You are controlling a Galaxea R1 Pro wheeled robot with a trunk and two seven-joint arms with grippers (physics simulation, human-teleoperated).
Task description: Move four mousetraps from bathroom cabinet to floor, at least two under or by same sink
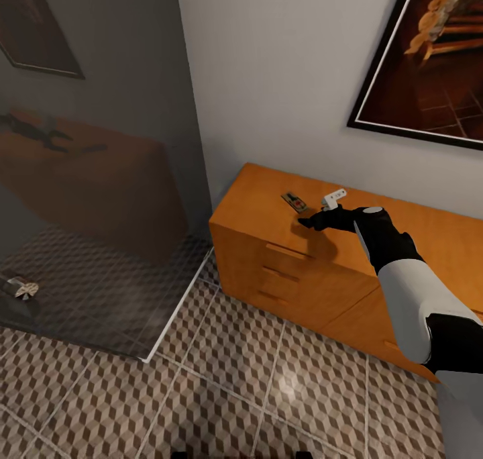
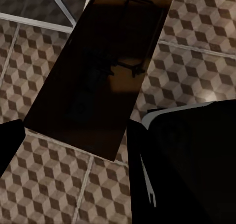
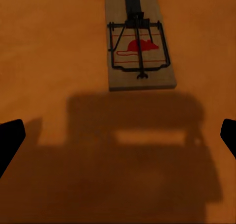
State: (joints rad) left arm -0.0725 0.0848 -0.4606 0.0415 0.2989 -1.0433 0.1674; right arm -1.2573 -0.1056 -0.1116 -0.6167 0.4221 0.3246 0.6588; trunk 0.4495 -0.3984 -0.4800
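On top of the orange-wood cabinet (image 1: 261, 197) near its left end lies a mousetrap (image 1: 294, 202), a brown board with wire parts and a red mouse print (image 3: 140, 47). My right gripper (image 1: 306, 222) hovers just short of it, open, with its fingertips (image 3: 10, 140) wide apart and nothing between them. A small pale flat piece (image 1: 334, 196) seen beside that trap is part of my right gripper. In the left wrist view another mousetrap (image 2: 98, 71), dark in shadow, fills the space between the fingers of my left gripper (image 2: 73, 140), held above the cube-patterned bathroom floor (image 2: 196, 57).
A glass shower panel (image 1: 100, 177) stands left of the cabinet, its lower edge meeting the floor (image 1: 235, 392). A dark-framed picture (image 1: 429, 56) hangs on the wall above the cabinet. Drawer fronts with bar handles (image 1: 282, 274) face me.
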